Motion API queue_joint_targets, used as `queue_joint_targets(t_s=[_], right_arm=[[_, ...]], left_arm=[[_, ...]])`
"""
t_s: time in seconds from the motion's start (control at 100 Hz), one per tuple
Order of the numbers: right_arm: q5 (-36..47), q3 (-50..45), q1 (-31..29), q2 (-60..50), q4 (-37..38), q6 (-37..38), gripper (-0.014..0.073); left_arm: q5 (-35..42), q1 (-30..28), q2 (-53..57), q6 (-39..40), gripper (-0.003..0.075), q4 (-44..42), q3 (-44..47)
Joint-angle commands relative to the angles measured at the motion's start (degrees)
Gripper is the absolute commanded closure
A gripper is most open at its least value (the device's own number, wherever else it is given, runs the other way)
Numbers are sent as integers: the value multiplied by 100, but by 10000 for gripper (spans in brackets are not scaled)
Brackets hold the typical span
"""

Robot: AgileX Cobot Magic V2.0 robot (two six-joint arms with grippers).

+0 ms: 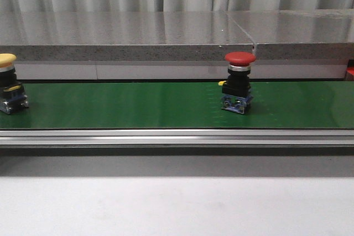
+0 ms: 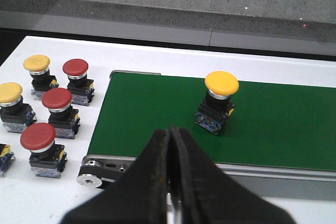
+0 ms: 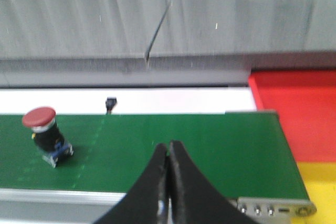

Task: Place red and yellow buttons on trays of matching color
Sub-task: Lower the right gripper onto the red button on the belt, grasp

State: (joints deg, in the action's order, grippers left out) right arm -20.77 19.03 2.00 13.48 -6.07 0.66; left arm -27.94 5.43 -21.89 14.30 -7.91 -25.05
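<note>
A green conveyor belt (image 1: 166,106) runs across the white worktop (image 1: 177,205), and two of the task's things stand upright on it, well apart. The red button (image 1: 238,83) sits right of the belt's middle in the front view, its red cap on top of a black body with a blue-and-metal base; the right wrist view shows the same red button (image 3: 46,136) on the green surface, away from that arm's fingers. The yellow button (image 1: 8,84) stands at the far left edge of the front view, partly cut off by the frame, and the left wrist view shows this yellow button (image 2: 218,102) fully, on the belt a little beyond the left gripper (image 2: 169,145). The left gripper's dark fingers are pressed together with nothing between them, above the belt's near edge close to the end roller (image 2: 90,178). The right gripper (image 3: 168,156) likewise has its fingers together and holds nothing, over the belt's near side. Past the belt's right end lie the red tray (image 3: 296,114) and, nearer the arm, the yellow tray (image 3: 323,187), touching each other. On the worktop beside the belt's left end stands a cluster of spare buttons (image 2: 44,114), red and yellow caps mixed, all upright.
</note>
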Motion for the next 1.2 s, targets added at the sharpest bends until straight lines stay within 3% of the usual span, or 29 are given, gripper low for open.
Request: queue_joint_targets(t_s=[0.0,0.26,0.58,0.69,0.84,0.91,1.19], right_arm=[[-277,692,24,700,-19,-22,661],[-1312,1935,24,2444,-56,-22,661],[-1463,2149,24,3221,-304,-22,643],[-1477,2149,24,3289,-411,-22,496],[-1454,2149,24,3313,-642,-22,85],[-1441,2149,24,3333,-662,-22,-52],[-1482,2570,24,3932,-1171,-760,-49]], left_arm=[[454,48,-34,-15,739,-31,-142],[454,48,-34,-15,739,-31,-142],[454,48,-34,-15,739,-31,-142],[454,48,-34,-15,739,-31,-142],[454,48,-34,-15,739,-31,-142],[454,48,-34,-15,739,-31,-142],[454,48,-34,-15,739,-31,-142]])
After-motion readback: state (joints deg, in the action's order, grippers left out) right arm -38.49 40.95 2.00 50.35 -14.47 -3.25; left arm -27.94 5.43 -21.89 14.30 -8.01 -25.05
